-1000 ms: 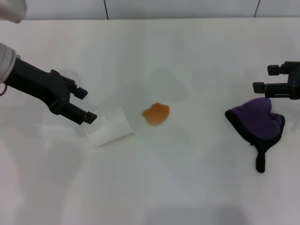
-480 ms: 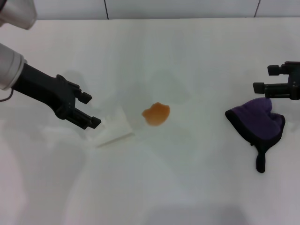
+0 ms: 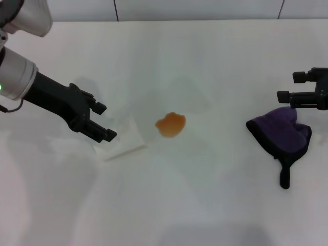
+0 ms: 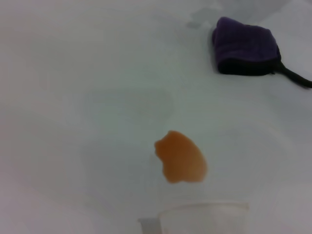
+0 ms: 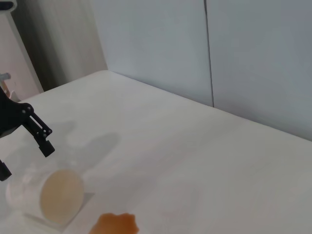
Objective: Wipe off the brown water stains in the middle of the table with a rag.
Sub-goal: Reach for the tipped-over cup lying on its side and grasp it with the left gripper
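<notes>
On the left of the head view we see the left gripper (image 3: 102,122), jaws spread open, poised at the closed base end of a white paper cup (image 3: 122,138) that lies tipped on its side on the table (image 3: 164,205). Its fingers are still above the cup, not yet around it. The right wrist view shows the cup's tan-tinted mouth turned toward the spill.

In the middle of the table sit the brown water stains (image 3: 170,124), one small orange-brown blot with a ragged rounded edge, just beside the cup's mouth and untouched by any cloth.

Well apart to the right lies the rag (image 3: 283,134), a dark purple cloth with black edging, bunched in a heap, its short black tail pointing toward the table's near edge. The right gripper (image 3: 293,86) hovers just at the rag's far side, jaws open and holding nothing; whether the lower finger brushes the cloth we cannot say.

We judge that wiping has not begun: the step in hand is the lead-up, with the rag not yet picked up. The next move calls for the left gripper to go down and close on the cup, then for the right gripper to drop onto the heap, pinch a firm fold of cloth, carry it across to the blot and press it flat, and for the cup to be kept clear of the wiping path.
</notes>
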You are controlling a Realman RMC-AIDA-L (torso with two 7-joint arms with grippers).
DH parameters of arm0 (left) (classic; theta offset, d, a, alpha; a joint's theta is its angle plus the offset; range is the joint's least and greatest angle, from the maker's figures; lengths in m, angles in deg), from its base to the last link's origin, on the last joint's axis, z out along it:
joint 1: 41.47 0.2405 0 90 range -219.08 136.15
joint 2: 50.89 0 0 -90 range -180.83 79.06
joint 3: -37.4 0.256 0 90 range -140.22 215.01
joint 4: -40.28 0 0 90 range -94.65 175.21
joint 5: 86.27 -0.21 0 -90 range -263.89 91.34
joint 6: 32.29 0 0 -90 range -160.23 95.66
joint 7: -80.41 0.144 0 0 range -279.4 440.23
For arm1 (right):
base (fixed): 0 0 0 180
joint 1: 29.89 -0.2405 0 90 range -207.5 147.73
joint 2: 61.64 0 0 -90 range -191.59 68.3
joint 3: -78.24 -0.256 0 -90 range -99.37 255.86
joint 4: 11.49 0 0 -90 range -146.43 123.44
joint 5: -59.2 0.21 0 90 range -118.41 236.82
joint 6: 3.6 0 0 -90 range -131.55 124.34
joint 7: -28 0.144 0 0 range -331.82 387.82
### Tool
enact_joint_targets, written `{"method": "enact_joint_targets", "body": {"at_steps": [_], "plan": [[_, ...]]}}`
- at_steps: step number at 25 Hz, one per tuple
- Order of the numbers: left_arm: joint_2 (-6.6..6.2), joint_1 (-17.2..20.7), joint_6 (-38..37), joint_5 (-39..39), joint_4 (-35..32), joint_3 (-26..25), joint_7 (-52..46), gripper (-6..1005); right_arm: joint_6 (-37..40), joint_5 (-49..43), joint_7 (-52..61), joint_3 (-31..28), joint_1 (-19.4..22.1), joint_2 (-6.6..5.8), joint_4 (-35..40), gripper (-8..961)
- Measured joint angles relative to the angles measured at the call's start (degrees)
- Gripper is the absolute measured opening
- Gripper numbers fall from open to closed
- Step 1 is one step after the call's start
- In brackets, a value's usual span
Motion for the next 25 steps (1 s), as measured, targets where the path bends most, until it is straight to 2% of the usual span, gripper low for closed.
{"method": "enact_joint_targets", "body": {"at_steps": [6, 25], "plan": [[0.35, 0.0, 1.0, 0.0, -0.9, -0.1, -0.4, 844, 0.0, 0.0, 0.0, 0.0, 0.2, 0.00, 0.1, 748], [0.40, 0.0, 5.0, -2.0, -4.7, -0.1, -2.0, 842, 0.1, 0.0, -0.1, 0.0, 0.2, 0.00, 0.1, 746]]}}
